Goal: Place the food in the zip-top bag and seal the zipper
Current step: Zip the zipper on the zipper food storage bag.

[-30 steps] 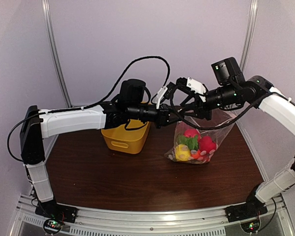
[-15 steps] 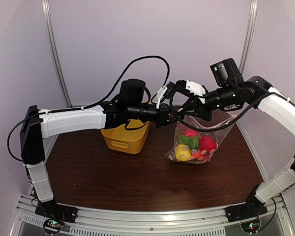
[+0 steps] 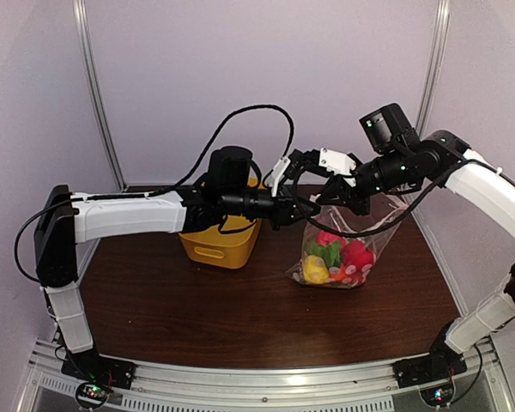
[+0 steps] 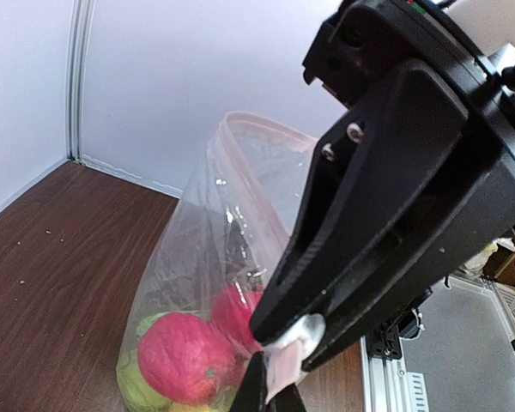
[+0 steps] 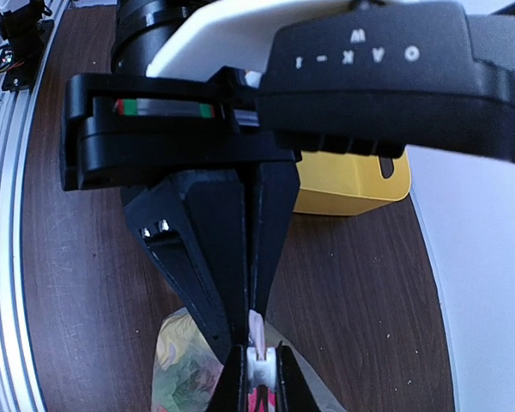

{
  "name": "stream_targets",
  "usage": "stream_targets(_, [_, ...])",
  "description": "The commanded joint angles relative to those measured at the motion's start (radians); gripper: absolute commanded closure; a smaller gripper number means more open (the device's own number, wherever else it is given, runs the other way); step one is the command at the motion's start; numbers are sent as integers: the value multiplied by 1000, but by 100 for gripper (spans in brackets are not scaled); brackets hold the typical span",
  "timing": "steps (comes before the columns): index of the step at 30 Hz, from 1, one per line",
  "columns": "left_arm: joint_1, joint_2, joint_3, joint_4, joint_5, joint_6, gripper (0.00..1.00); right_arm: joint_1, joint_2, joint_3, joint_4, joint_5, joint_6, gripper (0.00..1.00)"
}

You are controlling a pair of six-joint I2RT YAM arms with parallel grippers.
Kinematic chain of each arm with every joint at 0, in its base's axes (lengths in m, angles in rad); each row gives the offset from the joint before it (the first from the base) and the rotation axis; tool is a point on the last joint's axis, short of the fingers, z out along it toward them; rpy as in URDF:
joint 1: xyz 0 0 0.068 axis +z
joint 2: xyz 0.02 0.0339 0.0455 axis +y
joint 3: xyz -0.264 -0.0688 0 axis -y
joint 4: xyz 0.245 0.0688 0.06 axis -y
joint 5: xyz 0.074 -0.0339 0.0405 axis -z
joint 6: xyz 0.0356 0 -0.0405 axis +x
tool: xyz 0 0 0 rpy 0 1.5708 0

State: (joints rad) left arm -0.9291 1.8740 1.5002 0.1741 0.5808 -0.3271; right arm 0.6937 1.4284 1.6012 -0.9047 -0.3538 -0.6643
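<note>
Right of the yellow plastic basket (image 3: 215, 249), left gripper (image 5: 251, 318) and right gripper (image 5: 257, 371) pinch the pale zipper (image 4: 249, 124) of the clear crinkly bag (image 4: 206, 257), apparently to seal in the toy food (image 4: 180, 356).

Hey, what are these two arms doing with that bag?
The left gripper and right gripper both pinch the zipper at the top of the zip-top bag, holding it up. The food already sits inside. The yellow basket stands beside it. Whether the zipper is fully sealed isn't visible.

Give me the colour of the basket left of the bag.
The basket is plain yellow, and it shows best in the top external view.
</note>
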Motion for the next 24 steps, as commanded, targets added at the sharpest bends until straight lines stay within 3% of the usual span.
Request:
stream_targets(1, [18,-56,-50,93,-32,9,100,-33,14,25,-141,126,-45,100])
stream_targets(24, [55,-110,-149,137,-74,21,100,-182,-22,112,-287,114,-85,100])
